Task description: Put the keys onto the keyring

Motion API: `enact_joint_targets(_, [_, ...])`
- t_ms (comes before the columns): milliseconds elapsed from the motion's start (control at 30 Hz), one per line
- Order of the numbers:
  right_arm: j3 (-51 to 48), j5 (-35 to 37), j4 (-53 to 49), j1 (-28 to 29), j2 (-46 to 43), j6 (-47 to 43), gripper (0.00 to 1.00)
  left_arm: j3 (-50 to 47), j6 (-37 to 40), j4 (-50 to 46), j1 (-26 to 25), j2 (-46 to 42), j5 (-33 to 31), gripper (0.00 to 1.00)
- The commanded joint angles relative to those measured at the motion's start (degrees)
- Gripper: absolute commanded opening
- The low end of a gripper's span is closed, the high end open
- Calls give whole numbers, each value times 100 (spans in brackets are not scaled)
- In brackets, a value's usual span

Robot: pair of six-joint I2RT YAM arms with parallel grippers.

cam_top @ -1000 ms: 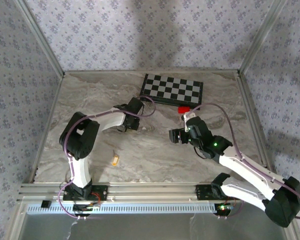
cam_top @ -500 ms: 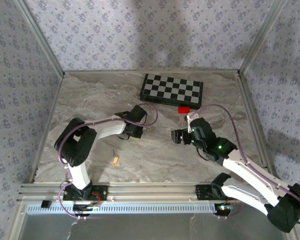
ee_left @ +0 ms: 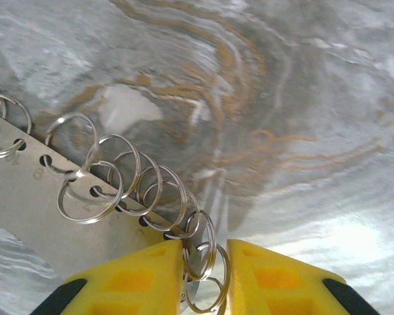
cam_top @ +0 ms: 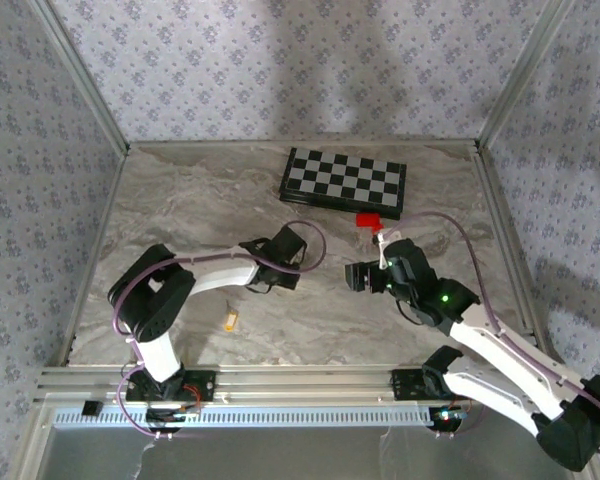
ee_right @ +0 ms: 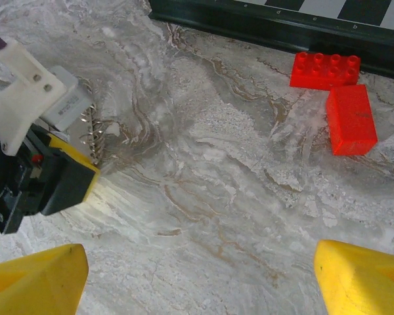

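On the left wrist feed, the left gripper (ee_left: pixel 205 262) has its yellow-padded jaws pinched almost together on the keyring (ee_left: pixel 144 190). The keyring is a string of thin silvery wire rings threaded along a flat grey perforated metal strip. Its end rings sit squeezed between the pads, and the strip runs away to the upper left of that view. I cannot tell whether the strip rests on the grey marbled desk (cam_top: pixel 180 200) or hangs just above it.

The right gripper (cam_top: pixel 356 276) faces the left one across a short gap near the middle of the desk, with its jaws spread wide and nothing in them.

The key (cam_top: pixel 231 320), tiny with an orange-yellow head, lies on the desk nearer the front edge, well apart from both grippers and from the keyring.

Farther back I see a red studded plastic brick (ee_right: pixel 325 69) with a smooth red block (ee_right: pixel 351 118) just beside it. The black-and-white chessboard (cam_top: pixel 345 182) is behind them.
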Motion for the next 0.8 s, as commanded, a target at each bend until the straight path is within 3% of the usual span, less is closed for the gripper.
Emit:
enact_joint_targets(0, [-121, -119, -265, 6, -296, 272, 91, -219, -197, -61, -113, -233, 187, 24])
enact_joint_targets(200, [-13, -235, -498, 29, -438, 412, 90, -624, -235, 98, -129, -816, 297, 28])
enact_joint_targets(433, [99, 48, -1009, 216, -526, 652, 90, -730, 17, -183, -116, -1348, 315, 45])
enact_joint_targets(767, [-100, -3, -1181, 260, -919, 783, 92, -222, 586, -952, 251, -1616, 488, 43])
